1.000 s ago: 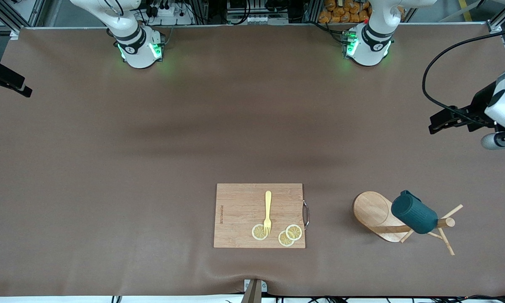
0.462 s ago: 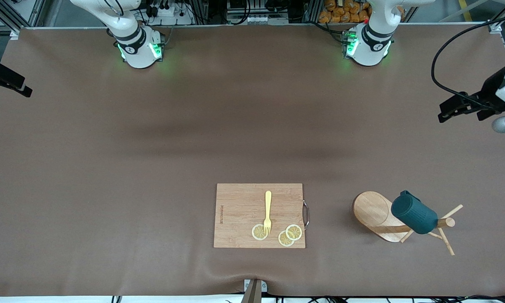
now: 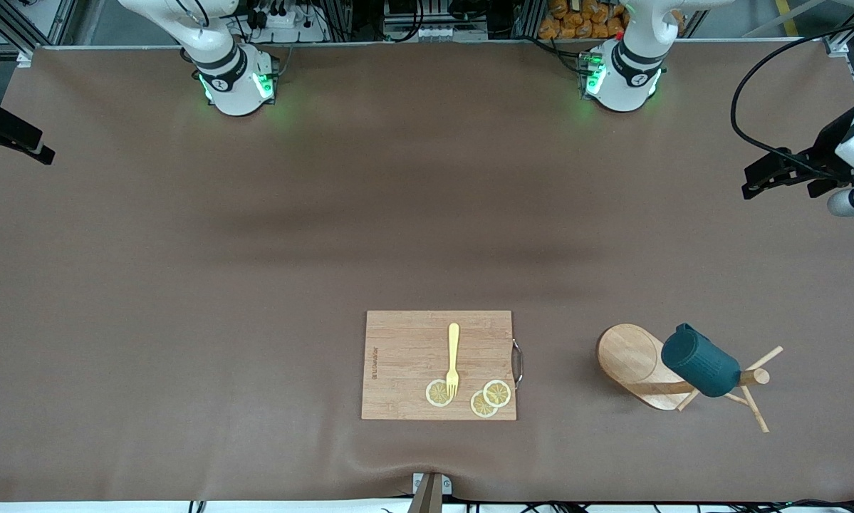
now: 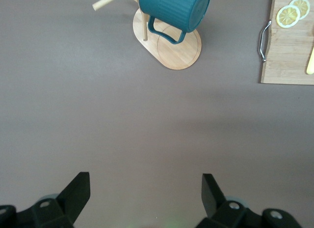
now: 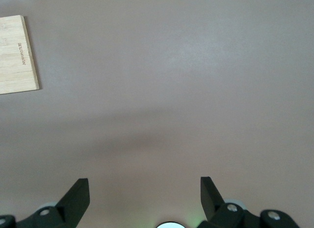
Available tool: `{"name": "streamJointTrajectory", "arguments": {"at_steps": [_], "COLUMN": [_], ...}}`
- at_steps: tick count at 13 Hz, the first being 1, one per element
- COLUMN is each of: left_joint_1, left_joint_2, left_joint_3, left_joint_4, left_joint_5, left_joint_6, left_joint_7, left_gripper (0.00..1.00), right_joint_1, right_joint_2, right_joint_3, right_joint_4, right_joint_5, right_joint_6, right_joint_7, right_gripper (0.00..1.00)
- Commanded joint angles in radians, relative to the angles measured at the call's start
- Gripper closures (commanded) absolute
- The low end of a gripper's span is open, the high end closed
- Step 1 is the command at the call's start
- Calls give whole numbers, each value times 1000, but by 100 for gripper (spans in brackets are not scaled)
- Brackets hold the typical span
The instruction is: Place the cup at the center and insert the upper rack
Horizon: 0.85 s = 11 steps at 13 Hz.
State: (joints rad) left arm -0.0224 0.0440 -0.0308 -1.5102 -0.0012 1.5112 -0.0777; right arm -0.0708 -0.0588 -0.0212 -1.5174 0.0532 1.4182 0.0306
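Note:
The upper rack [image 3: 629,356], a light wooden mug tree, stands upright near the front camera, toward the left arm's end of the table. The dark teal ribbed cup [image 3: 701,363] rests on it. In the left wrist view the cup [image 4: 174,9] lies on the rack [image 4: 179,53], handle toward the oval base. My left gripper [image 3: 751,182] hangs open and empty over bare table at that table end, well away from the rack; in its own view the left gripper [image 4: 145,175] holds nothing. My right gripper [image 5: 144,181] waits open and empty at the right arm's end of the table.
A wooden cutting board [image 3: 405,349] with a metal handle lies near the front camera at mid-table. A yellow fork [image 3: 453,360] and lemon slices [image 3: 489,399] lie on it. The board's corner [image 5: 17,56] shows in the right wrist view.
My left gripper has drawn away from the rack, toward the table's edge at the left arm's end. The right arm, the cup and the rack have not moved.

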Motion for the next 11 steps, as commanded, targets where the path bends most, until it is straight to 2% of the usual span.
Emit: {"name": "streamJointTrajectory", "arguments": {"at_steps": [1,4,6,8,11], "left_joint_1": [15,15,7,-7,-7], "left_joint_2": [-53,-82,-82,-82,-79], "left_joint_3": [-18,-18,-18,-21,-24], "left_joint_4": [-59,-102,-100,-97,-93], "left_joint_5": [23,24,29,91,93], "left_joint_6": [23,32,30,30,30], "left_joint_7": [15,13,-2,-5,-36], "left_gripper": [0,0,0,0,0], "right_joint_1": [0,26,23,23,23], "right_joint_2": [7,4,1,-1,-1], "right_joint_3": [12,12,9,7,9], "right_joint_4": [25,25,25,25,26], "right_joint_5": [5,-7,-16,-53,-55], "right_joint_6": [-18,-41,-53,-61,-61], "right_joint_7": [-5,-5,-15,-113,-118], "right_gripper": [0,0,0,0,0]}}
